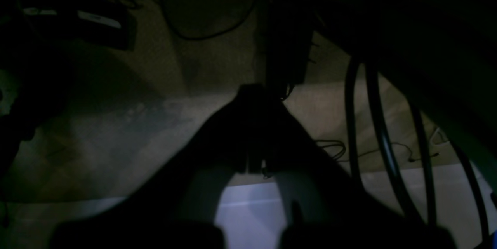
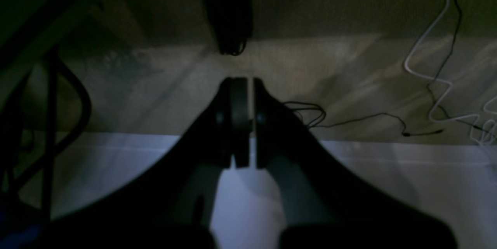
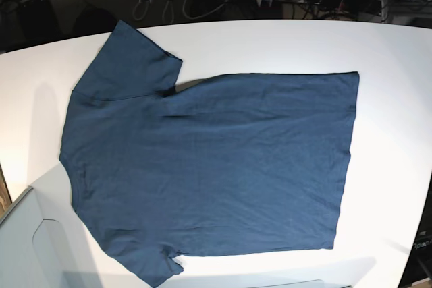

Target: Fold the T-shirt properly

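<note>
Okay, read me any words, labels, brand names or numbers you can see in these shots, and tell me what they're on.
No text can be read in any view.
T-shirt: plain navy fabric lying flat on the white table, with no print or label showing.
Wrist views: too dark and blurred; only cables and both tools' dark fingers show.

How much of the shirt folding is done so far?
Nothing is folded yet. The T-shirt lies spread flat on the white table, both sleeves out and the hem at the right. Nothing is in hand: the right gripper looks shut with nothing in it, and the left gripper is too dark to judge. Both sit past the table edge. All the folds are left.
</note>
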